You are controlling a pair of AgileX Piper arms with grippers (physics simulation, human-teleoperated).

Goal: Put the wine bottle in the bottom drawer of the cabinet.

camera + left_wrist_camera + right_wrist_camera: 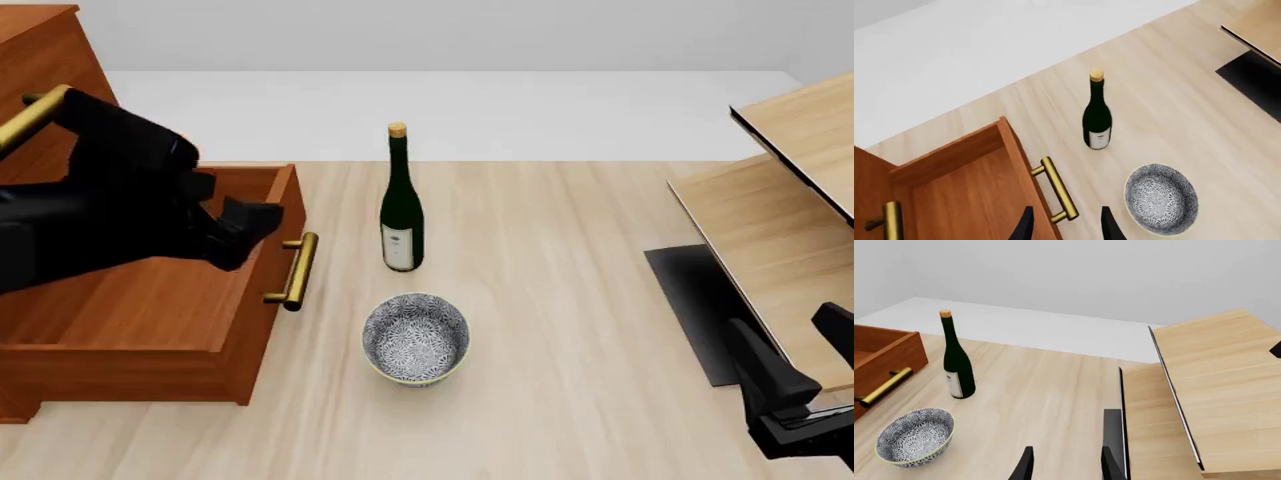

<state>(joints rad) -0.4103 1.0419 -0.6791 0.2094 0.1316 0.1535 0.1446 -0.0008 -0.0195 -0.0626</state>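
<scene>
The reddish-brown wooden bottom drawer (147, 300) stands open. The tall dark green glass wine bottle (400, 205) stands upright mid-bench. Both tools, left tool (1066, 225) and right tool (1065, 465), are released; clasp the bottle's body squarely.

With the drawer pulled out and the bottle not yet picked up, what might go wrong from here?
1. The wine bottle stands upright, tall and slim; a sideways nudge during the grasp could topple it.
2. The bowl sits just in front of it, so a low approach may strike the bowl.
3. The bottom drawer looks shallow, and its handle juts toward the bottle; the bottle likely must be laid down and could clip the drawer front.
</scene>
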